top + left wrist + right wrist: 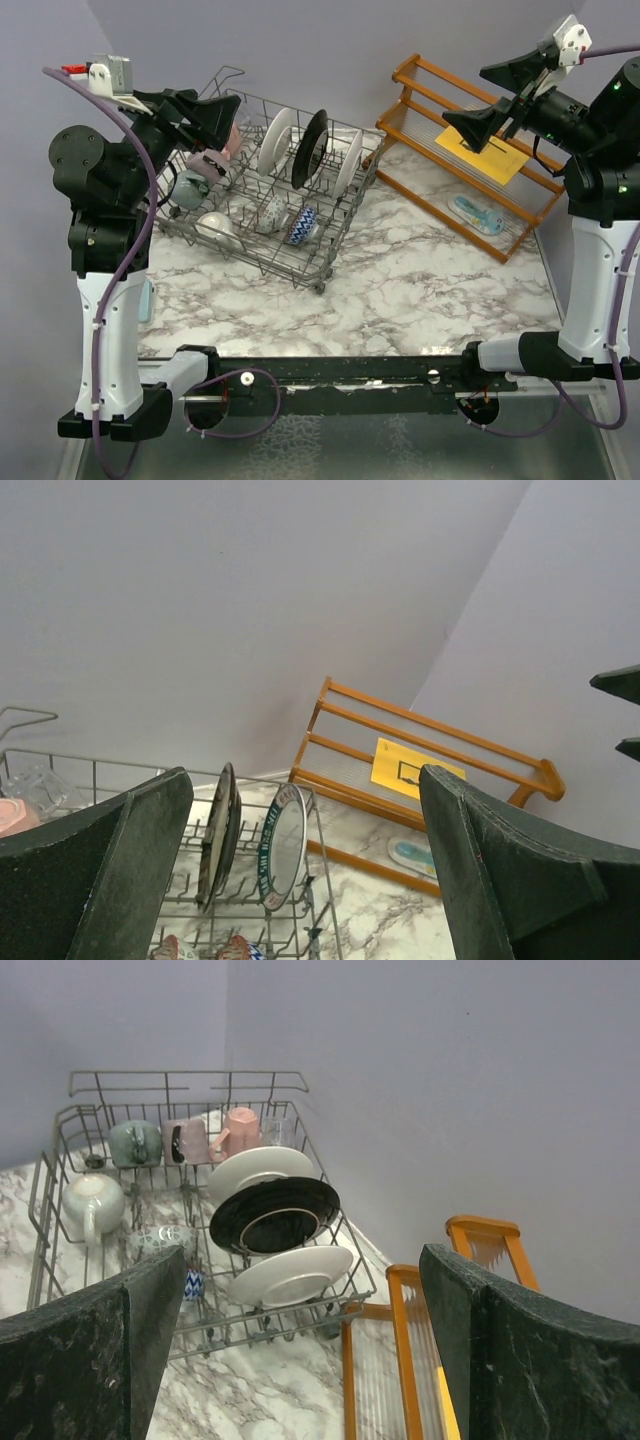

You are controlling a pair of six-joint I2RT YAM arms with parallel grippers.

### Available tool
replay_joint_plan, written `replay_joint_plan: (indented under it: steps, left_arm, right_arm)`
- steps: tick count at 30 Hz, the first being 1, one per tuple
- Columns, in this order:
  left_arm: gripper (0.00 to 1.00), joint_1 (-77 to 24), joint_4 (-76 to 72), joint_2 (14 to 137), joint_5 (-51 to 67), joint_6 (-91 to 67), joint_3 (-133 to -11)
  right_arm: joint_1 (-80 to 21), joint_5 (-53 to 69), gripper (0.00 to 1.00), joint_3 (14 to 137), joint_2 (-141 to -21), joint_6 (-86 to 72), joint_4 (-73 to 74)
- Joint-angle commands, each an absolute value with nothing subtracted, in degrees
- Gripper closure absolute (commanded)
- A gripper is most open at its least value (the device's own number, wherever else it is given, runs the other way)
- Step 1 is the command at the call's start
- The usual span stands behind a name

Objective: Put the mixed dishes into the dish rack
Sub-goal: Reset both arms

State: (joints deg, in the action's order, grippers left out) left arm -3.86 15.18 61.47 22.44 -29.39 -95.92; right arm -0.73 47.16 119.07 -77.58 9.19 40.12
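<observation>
The marbled desk (pixel 420 290) carries the dish rack (pixel 345 228), which stands at an angle toward the far left corner. Right of the rack, against the wall, is an orange wooden shelf (pixel 405 70) with a yellow sheet (pixel 480 155) on it.

The left gripper (pixel 225 118) hangs over the rack's left end, released, jaws wide with nothing between them. The right gripper (pixel 465 96) is well right of the rack, raised above the shelf, equally spread and empty.

Every dish in view is inside the rack. Three plates stand on edge in the tines at its far right part, a black-rimmed plate (pixel 275 1215) between two white ones. Along the rack's far and left side sit a grey-teal mug (pixel 135 1143), a pink mug (pixel 240 1128) and a cream mug (pixel 92 1200). A blue patterned bowl (pixel 300 225) lies near the rack's front edge.

One small pale blue piece (pixel 475 213) rests low in the shelf, right of the rack; what it is cannot be told. If it belongs to the load, it lies below the right gripper, its long axis along the shelf's slats, and the right arm is the nearer
</observation>
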Motion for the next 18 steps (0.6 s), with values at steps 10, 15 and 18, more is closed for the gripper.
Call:
replay_joint_plan:
  steps: [10,15,18]
  left_arm:
    - [0.01,-3.59,10.92,61.70,28.40,-32.60,-91.34]
    - [0.01,-3.60,11.72,62.00,28.59,-32.10,-92.04]
    - [0.01,-3.60,11.95,62.23,28.85,-31.91,-92.64]
  right_arm:
    - [-0.53,38.30,0.00,120.40,-76.66,3.33,40.13]
    - [-0.53,38.10,0.00,119.83,-76.44,4.20,40.05]
    - [-0.53,37.36,0.00,119.88,-76.32,4.45,39.99]
